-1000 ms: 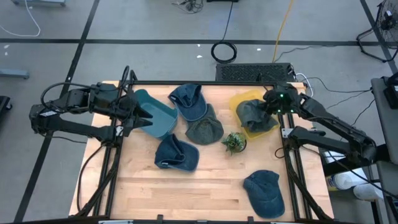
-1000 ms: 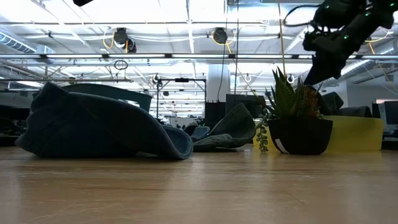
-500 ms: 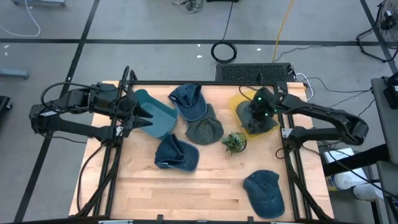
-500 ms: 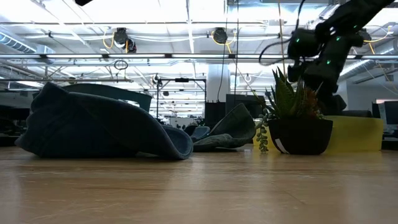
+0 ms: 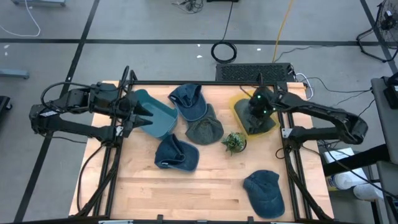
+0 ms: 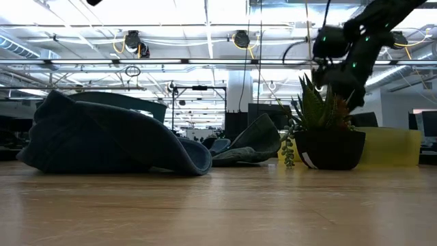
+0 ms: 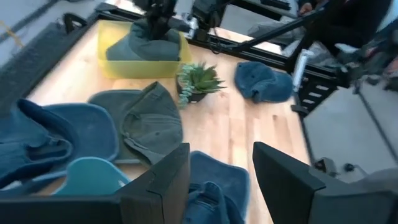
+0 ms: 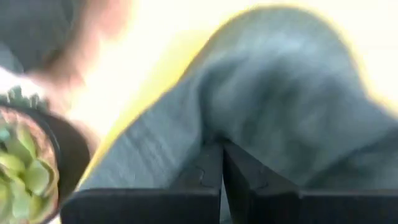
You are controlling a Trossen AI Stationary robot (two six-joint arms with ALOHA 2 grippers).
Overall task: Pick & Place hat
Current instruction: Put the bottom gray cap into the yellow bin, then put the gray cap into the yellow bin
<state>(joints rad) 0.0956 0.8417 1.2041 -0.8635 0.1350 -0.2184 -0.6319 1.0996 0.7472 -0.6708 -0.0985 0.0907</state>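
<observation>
A grey-green hat point(image 5: 252, 118) lies in the yellow bin point(image 5: 238, 101) at the table's far right. My right gripper point(image 5: 256, 107) point(image 8: 222, 146) is shut and hangs right over that hat point(image 8: 292, 93), pointing down. My left gripper point(image 5: 142, 115) point(image 7: 217, 180) is open at the table's left, above the teal bin point(image 5: 158, 117). Other hats lie flat on the table: a blue one point(image 5: 188, 101), an olive one point(image 5: 204, 129), a dark blue one point(image 5: 176, 154), and a blue one point(image 5: 264, 191) near the right corner. My right gripper has its shut fingertips point(image 8: 205, 163) at the crown of the grey-green hat point(image 8: 186, 134), coming from above. I cannot tell whether they touch the cloth.
A small potted plant point(image 5: 234, 142) point(image 6: 321, 133) stands just on the near side of the bin, close below my right arm. Bare wood point(image 5: 205, 186) lies along the near part of the table. Black frame rails point(image 5: 289, 168) run along both sides.
My right gripper has moved lower over the hat in the bin, and has turned downward. My left arm has kept still.
</observation>
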